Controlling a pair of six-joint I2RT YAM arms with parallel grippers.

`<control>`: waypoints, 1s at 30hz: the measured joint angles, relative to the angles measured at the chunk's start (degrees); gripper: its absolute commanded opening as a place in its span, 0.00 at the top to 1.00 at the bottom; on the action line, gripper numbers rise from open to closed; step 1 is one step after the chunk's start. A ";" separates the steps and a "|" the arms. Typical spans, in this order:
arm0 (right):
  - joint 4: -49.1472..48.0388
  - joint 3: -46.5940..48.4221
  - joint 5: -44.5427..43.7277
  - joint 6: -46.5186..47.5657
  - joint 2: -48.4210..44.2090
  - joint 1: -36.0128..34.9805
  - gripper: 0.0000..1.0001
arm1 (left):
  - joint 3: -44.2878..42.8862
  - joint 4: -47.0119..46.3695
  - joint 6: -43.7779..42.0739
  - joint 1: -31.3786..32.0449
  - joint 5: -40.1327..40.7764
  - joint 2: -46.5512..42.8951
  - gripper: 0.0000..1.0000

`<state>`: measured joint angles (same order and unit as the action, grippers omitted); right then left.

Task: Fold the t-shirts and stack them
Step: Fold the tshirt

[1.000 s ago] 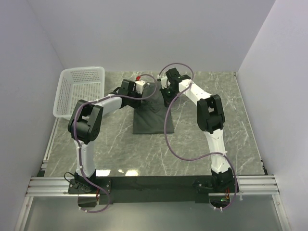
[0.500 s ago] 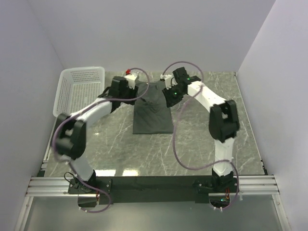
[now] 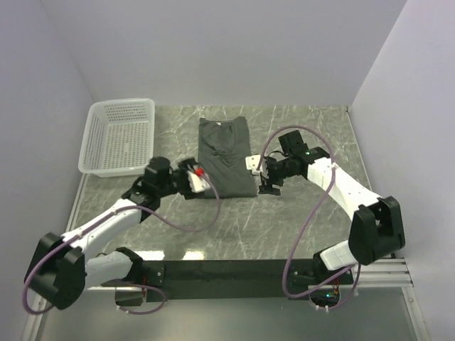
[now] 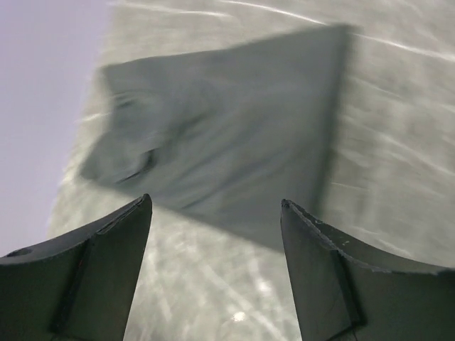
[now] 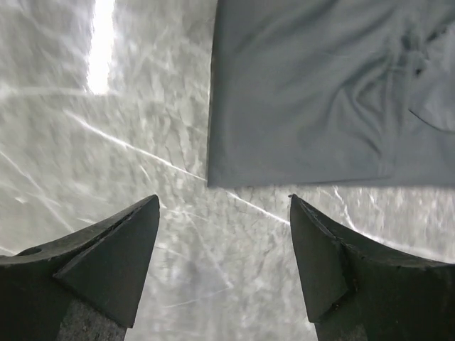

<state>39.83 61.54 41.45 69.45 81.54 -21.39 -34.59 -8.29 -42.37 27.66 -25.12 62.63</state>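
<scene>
Left gripper [image 3: 201,181] sits well above the table [image 3: 298,213], just beside the shirt's [image 3: 226,153] near left corner. In the left wrist view the left gripper [image 4: 213,206] has its fingers [image 4: 106,270] spread wide with nothing between them, only bare marble and the shirt [image 4: 234,135] beyond the tips. No contact with the fabric.

Right gripper [image 3: 268,183] is just off the near right corner, slanting down. In the right wrist view the right gripper [image 5: 224,202] is also spread wide and empty, with the shirt's [image 5: 313,99] corner lying ahead of the tips and not touched.

Shirt is dark grey, folded to a narrow rectangle, and lies flat on the table between the two grippers. It runs away from the arms, collar end at the far side. A few soft wrinkles near the collar.

White basket [image 3: 92,135] stands at the far left, well apart from the shirt, nothing seen in it.

Change: a second ago both grippers were at the shirt's far end, over the fabric, and that end was hidden under them. Half a second ago they were there too. Now both arms have pulled back toward the near edge, left elbow dropped low, right arm swung out right. Shirt shows full length, flat, far end about where it was before. Basket unchanged.
</scene>
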 measured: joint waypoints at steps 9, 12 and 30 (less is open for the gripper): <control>-4.90 -4.98 -4.11 8.20 5.79 -4.57 0.22 | 0.68 4.35 -11.26 7.67 2.73 12.37 0.25; -7.15 -5.01 -4.96 8.17 7.06 -4.83 0.23 | 0.66 4.35 -12.46 7.63 3.74 15.96 0.27; -9.62 -5.03 -5.68 7.98 10.08 -4.90 0.27 | -1.25 -2.51 -14.56 6.64 10.08 26.03 0.45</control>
<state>30.22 56.51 35.77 77.43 91.61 -26.28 -35.83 -10.81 -56.93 34.30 -15.05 88.66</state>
